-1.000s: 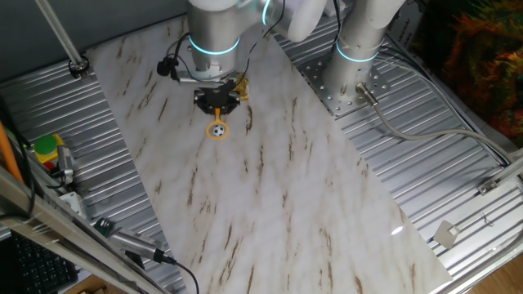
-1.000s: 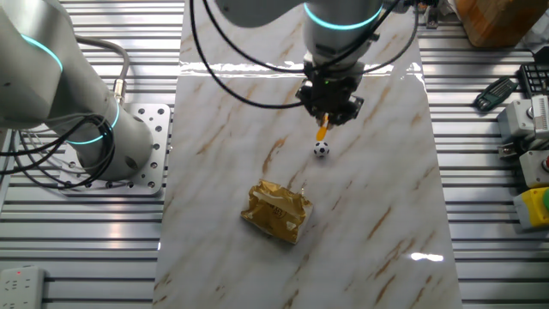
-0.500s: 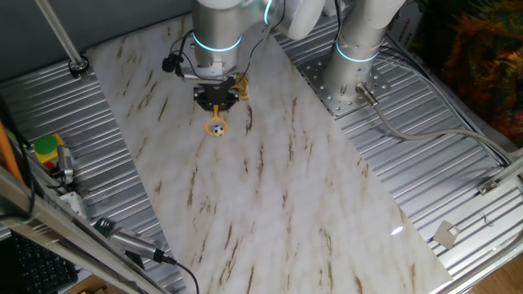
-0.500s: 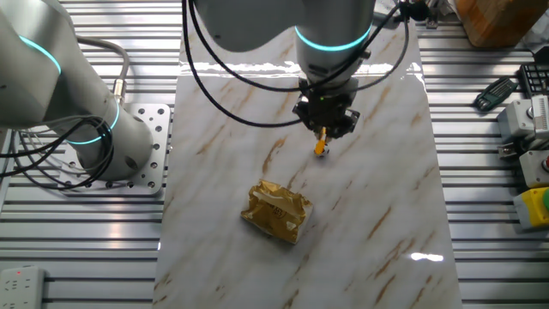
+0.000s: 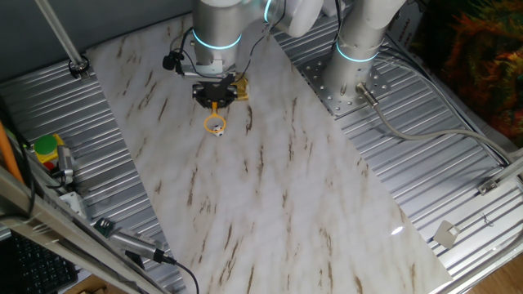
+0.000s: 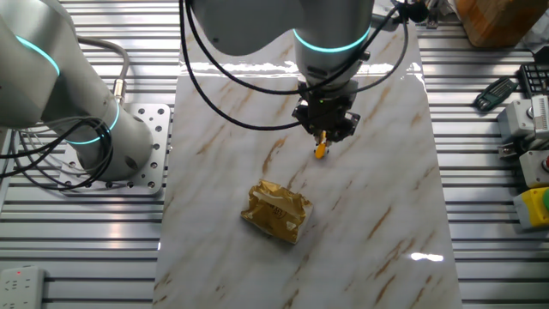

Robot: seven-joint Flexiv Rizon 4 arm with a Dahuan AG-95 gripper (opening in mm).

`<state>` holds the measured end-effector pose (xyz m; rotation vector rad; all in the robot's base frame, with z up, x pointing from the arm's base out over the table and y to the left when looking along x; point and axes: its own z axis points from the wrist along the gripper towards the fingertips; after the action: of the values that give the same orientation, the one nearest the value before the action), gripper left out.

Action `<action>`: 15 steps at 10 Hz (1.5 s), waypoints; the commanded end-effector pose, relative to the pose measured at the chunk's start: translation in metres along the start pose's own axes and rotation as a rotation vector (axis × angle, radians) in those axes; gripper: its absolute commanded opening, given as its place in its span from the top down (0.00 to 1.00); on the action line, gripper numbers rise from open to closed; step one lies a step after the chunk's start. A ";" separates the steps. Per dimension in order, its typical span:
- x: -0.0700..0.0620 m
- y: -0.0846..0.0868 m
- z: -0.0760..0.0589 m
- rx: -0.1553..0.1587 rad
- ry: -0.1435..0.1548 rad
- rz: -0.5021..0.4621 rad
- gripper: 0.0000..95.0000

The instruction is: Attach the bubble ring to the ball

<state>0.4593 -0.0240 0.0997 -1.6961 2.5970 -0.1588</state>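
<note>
Orange ring (image 5: 215,124) hangs by its handle from the pinching gripper (image 5: 216,106), hoop low over the marble slab (image 5: 270,180) beyond the foil (image 6: 277,210), apparently to cap the ball (image 5: 218,131) at its rim.

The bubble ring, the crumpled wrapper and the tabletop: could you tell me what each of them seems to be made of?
The bubble ring looks like smooth orange-yellow plastic, judging by its even colour and thin moulded hoop. The crumpled wrapper appears to be gold foil: sharp creases with metallic glints. The tabletop has a white, brown-veined marble pattern with a glossy sheen; stone or printed laminate cannot be told.
</note>
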 end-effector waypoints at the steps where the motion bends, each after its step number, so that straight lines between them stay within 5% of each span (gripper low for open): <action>1: 0.000 0.000 -0.001 0.001 0.004 0.002 1.00; 9: 0.000 -0.001 -0.001 -0.004 0.007 0.021 1.00; 12: 0.000 -0.001 -0.001 -0.025 -0.017 0.019 1.00; 15: 0.000 -0.001 -0.001 -0.067 0.035 0.036 1.00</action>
<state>0.4596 -0.0250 0.1014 -1.7075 2.6465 -0.0820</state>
